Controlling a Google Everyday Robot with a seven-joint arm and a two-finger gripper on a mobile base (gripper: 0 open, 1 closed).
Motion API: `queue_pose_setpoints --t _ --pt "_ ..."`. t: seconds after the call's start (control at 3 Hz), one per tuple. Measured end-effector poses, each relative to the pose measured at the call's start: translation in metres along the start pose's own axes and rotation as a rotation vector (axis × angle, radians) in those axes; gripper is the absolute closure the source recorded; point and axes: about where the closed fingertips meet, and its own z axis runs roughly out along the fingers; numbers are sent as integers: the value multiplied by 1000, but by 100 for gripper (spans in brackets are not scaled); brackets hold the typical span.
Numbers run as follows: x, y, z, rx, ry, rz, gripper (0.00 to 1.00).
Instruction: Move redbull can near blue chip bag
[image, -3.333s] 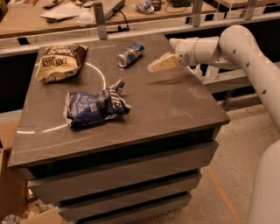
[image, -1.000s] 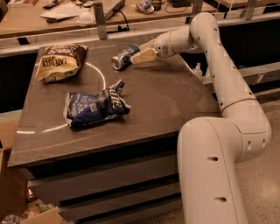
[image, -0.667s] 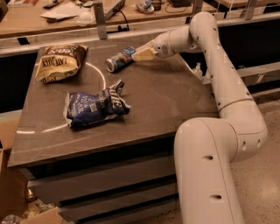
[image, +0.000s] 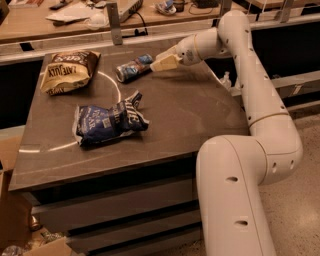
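Note:
The redbull can (image: 134, 68) lies on its side at the back of the dark table (image: 200, 115), its silver top pointing left. My gripper (image: 164, 62) is at the can's right end, touching or almost touching it, low over the table. The blue chip bag (image: 107, 120) lies crumpled near the table's middle left, in front of the can and well apart from it.
A brown-and-tan chip bag (image: 67, 71) lies at the table's back left. A white arc (image: 117, 87) is marked on the tabletop. A wooden bench (image: 60, 22) with clutter stands behind. A cardboard box (image: 15, 220) sits on the floor at the left.
My gripper has reached across to the can and moved left with it. The can has slid left along the back of the table. Both bags have stayed still.

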Motion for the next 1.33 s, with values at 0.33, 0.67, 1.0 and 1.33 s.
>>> queue_pose_setpoints --t 0.33,0.67,1.0,1.33 --pt "-2 7 -21 -5 19 21 82" --pt "-8 13 -46 10 23 45 100" --pt "-13 17 -59 31 39 67 82" --pt "-18 25 -52 36 57 62 52"
